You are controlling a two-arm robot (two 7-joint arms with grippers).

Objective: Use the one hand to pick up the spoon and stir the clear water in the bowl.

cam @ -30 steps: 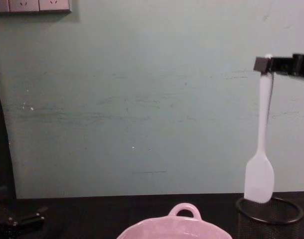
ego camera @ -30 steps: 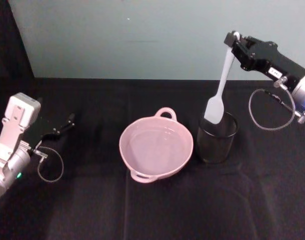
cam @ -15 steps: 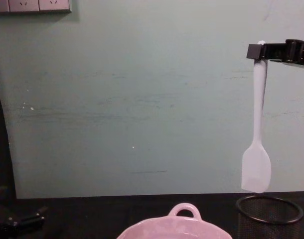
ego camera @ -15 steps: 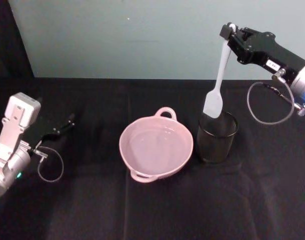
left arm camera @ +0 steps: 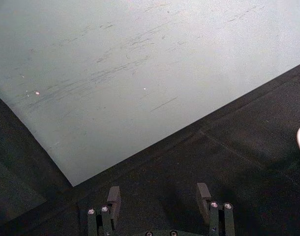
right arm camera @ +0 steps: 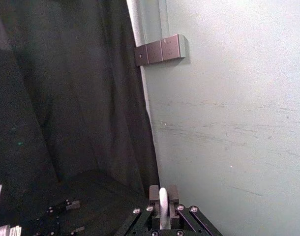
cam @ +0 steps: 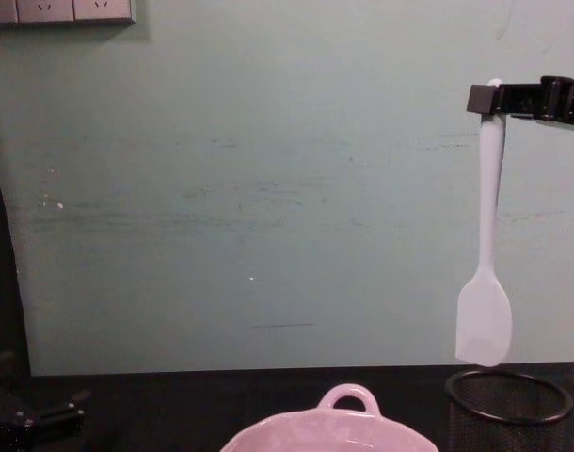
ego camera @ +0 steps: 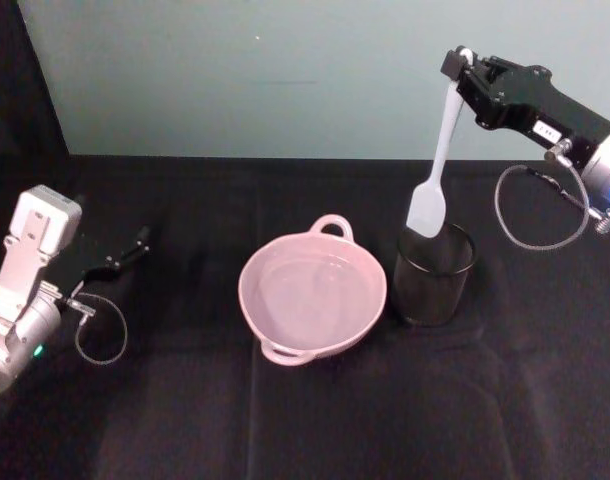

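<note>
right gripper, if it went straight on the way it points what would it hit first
Probably the green wall: the right gripper, shut on the spoon, points level, well above the table. Depth is unclear.

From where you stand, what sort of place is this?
Probably a test lab, not a kitchen: bare green wall with sockets, table draped in black cloth, and the right arm's jaws holding a spoon above a mesh cup; left arm idle.
</note>
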